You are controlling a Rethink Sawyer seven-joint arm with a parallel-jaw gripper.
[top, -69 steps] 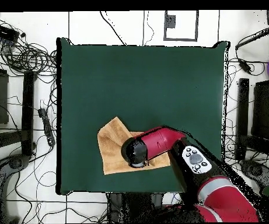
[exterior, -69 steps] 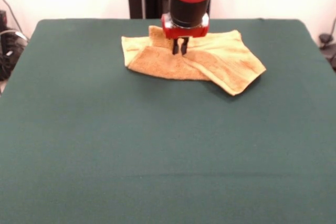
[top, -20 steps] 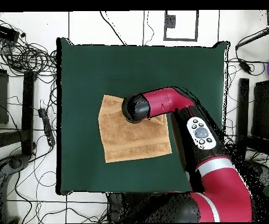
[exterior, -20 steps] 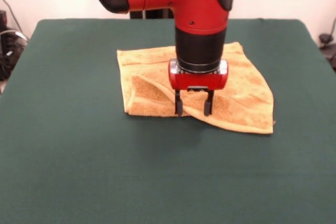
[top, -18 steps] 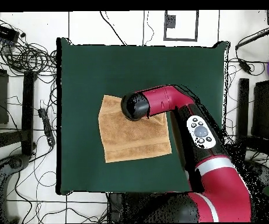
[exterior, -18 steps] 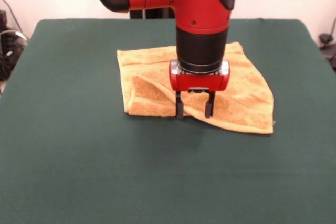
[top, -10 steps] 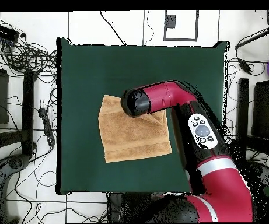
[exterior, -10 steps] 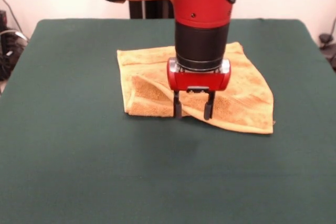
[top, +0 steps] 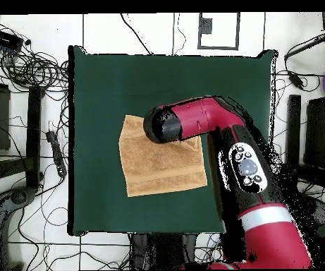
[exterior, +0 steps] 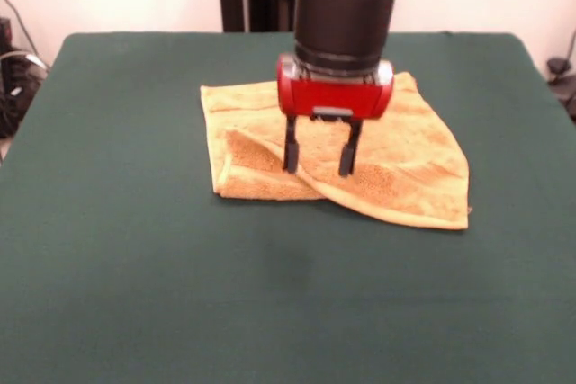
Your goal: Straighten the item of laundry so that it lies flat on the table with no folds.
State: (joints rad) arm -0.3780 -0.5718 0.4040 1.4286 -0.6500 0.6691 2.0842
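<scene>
In the front view the table point(exterior: 117, 249) spreads its dark green top bare along the left side, and the golden-tan towel point(exterior: 423, 168) begins a little left of centre, in the table's far half. Its left edge runs nearly straight, with a hemmed strip along it. Just inside that edge a raised ridge of cloth slants down to the near hem (a fold, not flat), and the near hem there bulges where one layer overlaps another. Above the towel's middle hangs the gripper point(exterior: 319, 155), its two dark fingers point(exterior: 291, 146) spread apart with nothing between them, the tips clear of the cloth. To the right the towel lies smoother, widening to a corner that points toward the near right. Seen from overhead, the towel point(top: 151, 169) sits left of the table's centre, toward the robot's side, and the red arm point(top: 207, 123) covers its upper right part; the fingers are hidden there
</scene>
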